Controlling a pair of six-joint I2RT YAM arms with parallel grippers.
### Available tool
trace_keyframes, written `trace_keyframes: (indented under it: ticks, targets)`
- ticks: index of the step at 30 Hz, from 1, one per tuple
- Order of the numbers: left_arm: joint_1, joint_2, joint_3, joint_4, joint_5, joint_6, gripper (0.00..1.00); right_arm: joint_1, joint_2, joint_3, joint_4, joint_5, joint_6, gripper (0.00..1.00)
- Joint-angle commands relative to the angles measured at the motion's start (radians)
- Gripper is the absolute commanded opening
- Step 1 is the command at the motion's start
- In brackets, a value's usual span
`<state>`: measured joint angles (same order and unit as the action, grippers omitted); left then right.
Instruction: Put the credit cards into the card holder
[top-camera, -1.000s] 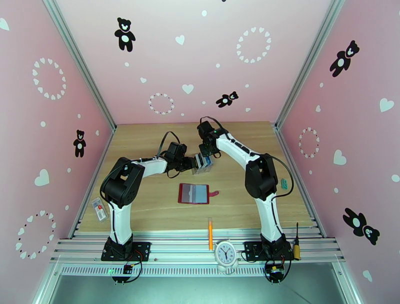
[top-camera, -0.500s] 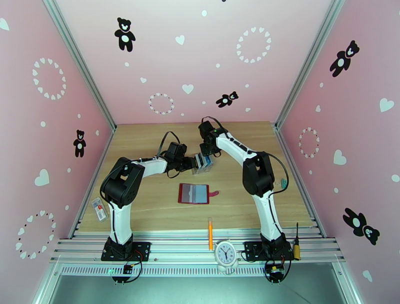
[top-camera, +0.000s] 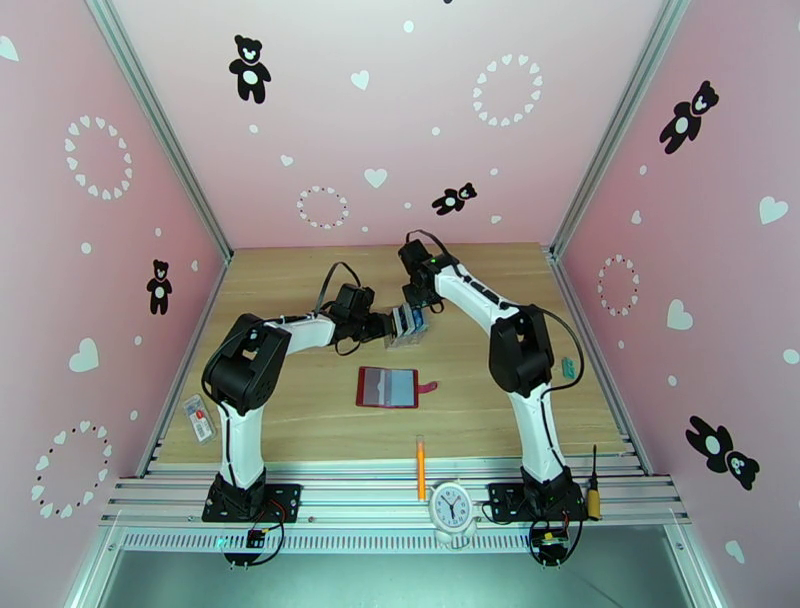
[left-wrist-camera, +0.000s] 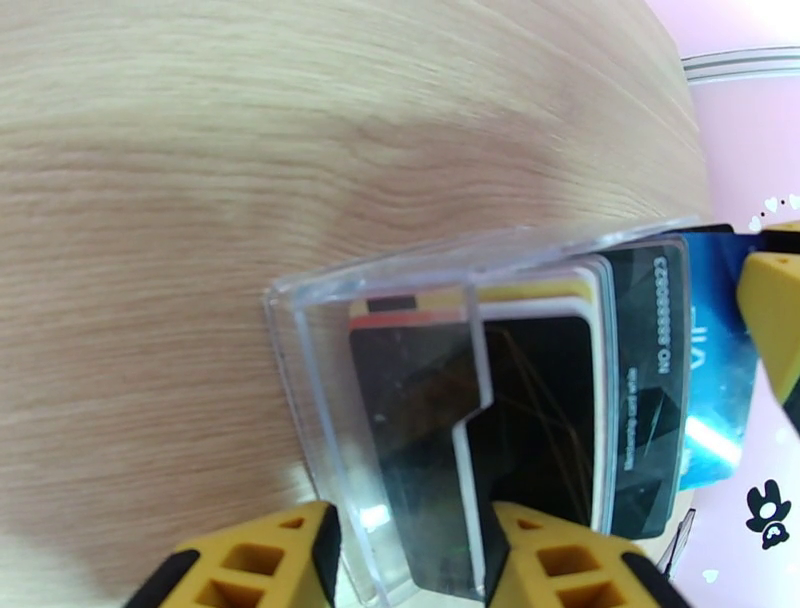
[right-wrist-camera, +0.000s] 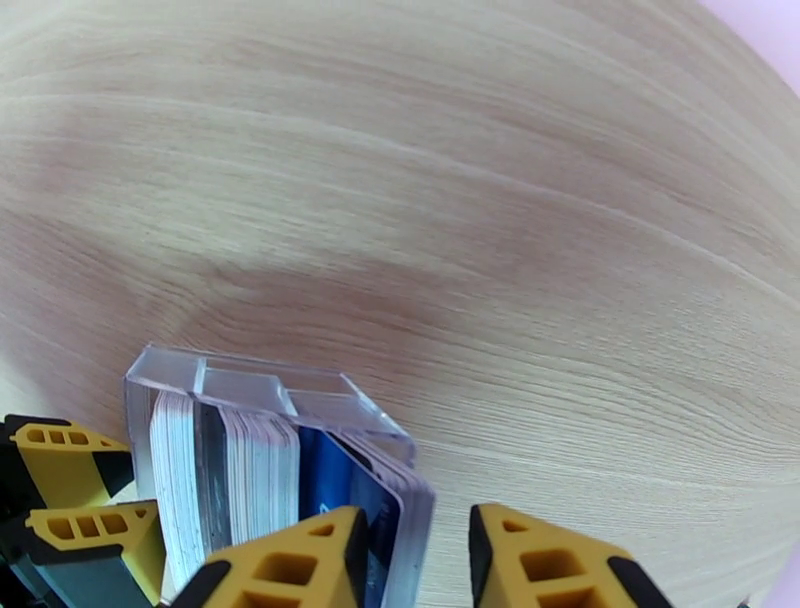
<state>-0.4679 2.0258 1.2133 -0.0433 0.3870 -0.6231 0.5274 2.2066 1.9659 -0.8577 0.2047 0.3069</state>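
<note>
The card holder, a red wallet (top-camera: 388, 387), lies open on the table in front of both arms, its snap tab pointing right. The credit cards stand packed in a clear slotted rack (top-camera: 404, 327) behind it. My left gripper (left-wrist-camera: 415, 530) is shut on the rack's (left-wrist-camera: 320, 400) near end, with a dark card (left-wrist-camera: 640, 400) beside its fingers. My right gripper (right-wrist-camera: 418, 530) is open at the far end. Its fingers straddle a blue card (right-wrist-camera: 350, 480) and the rack's end wall (right-wrist-camera: 415, 500), a gap showing on one side. White cards (right-wrist-camera: 250, 450) fill the middle slots.
An orange pen (top-camera: 421, 465) and a small white clock (top-camera: 451, 505) sit at the near edge. A small packet (top-camera: 200, 418) lies at the left edge, a green object (top-camera: 568, 367) at the right, and a screwdriver (top-camera: 594, 495) by the right base. Pink walls enclose the table.
My right wrist has shifted slightly to the right over the rack's far end. The left arm, the rack and the wallet stay where they were.
</note>
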Motion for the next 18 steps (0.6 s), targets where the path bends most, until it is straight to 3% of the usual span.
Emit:
trace_keyframes:
  ticks: [1,18]
  targets:
    - [0.002,0.048,-0.01,-0.067,-0.008,-0.01,0.44,-0.014,-0.05,-0.026,-0.02,0.043,0.011,0.33]
    - [0.002,0.054,-0.004,-0.068,-0.004,-0.01,0.44,-0.004,-0.083,-0.05,-0.003,-0.031,0.021,0.04]
